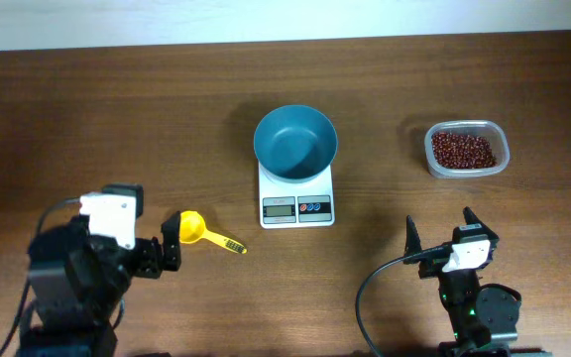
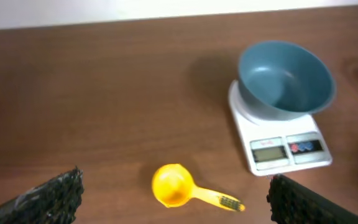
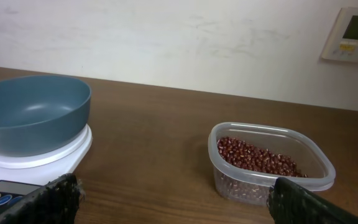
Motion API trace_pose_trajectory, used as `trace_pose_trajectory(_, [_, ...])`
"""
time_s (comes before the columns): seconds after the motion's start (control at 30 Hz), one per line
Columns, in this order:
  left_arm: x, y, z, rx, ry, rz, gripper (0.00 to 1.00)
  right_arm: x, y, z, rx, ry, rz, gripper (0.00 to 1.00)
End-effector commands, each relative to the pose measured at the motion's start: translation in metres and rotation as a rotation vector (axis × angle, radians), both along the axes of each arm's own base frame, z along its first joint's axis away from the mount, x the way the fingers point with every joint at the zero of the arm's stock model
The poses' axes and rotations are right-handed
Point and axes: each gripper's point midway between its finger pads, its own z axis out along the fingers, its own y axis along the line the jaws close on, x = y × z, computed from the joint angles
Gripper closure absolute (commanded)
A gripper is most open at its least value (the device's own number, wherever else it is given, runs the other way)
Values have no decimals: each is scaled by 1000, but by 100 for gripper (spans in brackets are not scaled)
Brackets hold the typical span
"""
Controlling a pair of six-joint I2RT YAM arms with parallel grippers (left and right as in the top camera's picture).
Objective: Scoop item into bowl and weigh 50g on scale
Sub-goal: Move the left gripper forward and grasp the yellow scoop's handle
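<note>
The teal-blue bowl (image 1: pixel 295 141) stands empty on the white scale (image 1: pixel 296 206); both also show in the left wrist view, the bowl (image 2: pixel 286 79) on the scale (image 2: pixel 284 151), and in the right wrist view, the bowl (image 3: pixel 31 113) on the scale (image 3: pixel 17 168). The red-brown beans (image 1: pixel 463 149) fill a clear tub (image 1: pixel 499 149) at the right, beans (image 3: pixel 260 157) seen in the right wrist view. A yellow scoop (image 1: pixel 200 232) lies on the table left of the scale, right by my open left gripper (image 1: pixel 171 242), below its fingers (image 2: pixel 174 196). My right gripper (image 1: pixel 441 230) is open and empty, below the tub (image 3: pixel 174 199).
The brown table's far edge (image 1: pixel 285 42) meets a white wall. A wall thermostat (image 3: pixel 354 34) shows in the right wrist view. A black cable (image 1: pixel 365 297) curls beside the right arm.
</note>
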Motion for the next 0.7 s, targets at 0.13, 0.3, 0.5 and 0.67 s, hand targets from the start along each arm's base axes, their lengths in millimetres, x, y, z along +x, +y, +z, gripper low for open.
trace_pose_trajectory(0.13, [-8,-41,-13,-185,164,-187,1,0,1,-3,3,3,3,1])
trace_pose_trajectory(0.3, [-13,-65,-16,-299,220,-301,1,0,1,-3,4,3,3,1])
trace_pose_trajectory(0.5, [-14,-76,-14,-355,235,-356,1,0,1,-3,3,3,3,1])
trace_pose_trajectory(0.67, [0,-21,-48,-278,363,65,1,0,1,-3,4,3,3,1])
